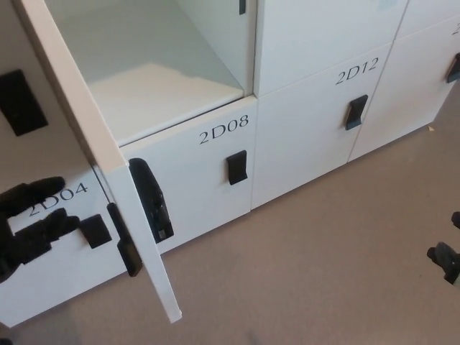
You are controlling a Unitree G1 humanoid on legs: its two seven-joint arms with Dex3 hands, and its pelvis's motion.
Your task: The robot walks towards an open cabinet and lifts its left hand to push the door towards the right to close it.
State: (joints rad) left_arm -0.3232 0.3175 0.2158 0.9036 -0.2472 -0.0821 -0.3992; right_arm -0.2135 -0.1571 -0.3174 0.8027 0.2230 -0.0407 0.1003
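Left hand (32,223), fingers spread, empty, sits at 9 o'clock of the open door (93,144); lift it, press flat on door's outer face w/ steady push toward 3 o'clock

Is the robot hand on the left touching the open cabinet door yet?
No, the left robot hand hovers left of the open door, with a gap between them.

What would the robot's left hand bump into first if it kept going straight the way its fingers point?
Probably the open door. The left hand points right, fingers apart, and the door's outer face with its black handle stands just beyond the fingertips. Depth is unclear from above; the hand may already be close to locker 2D04.
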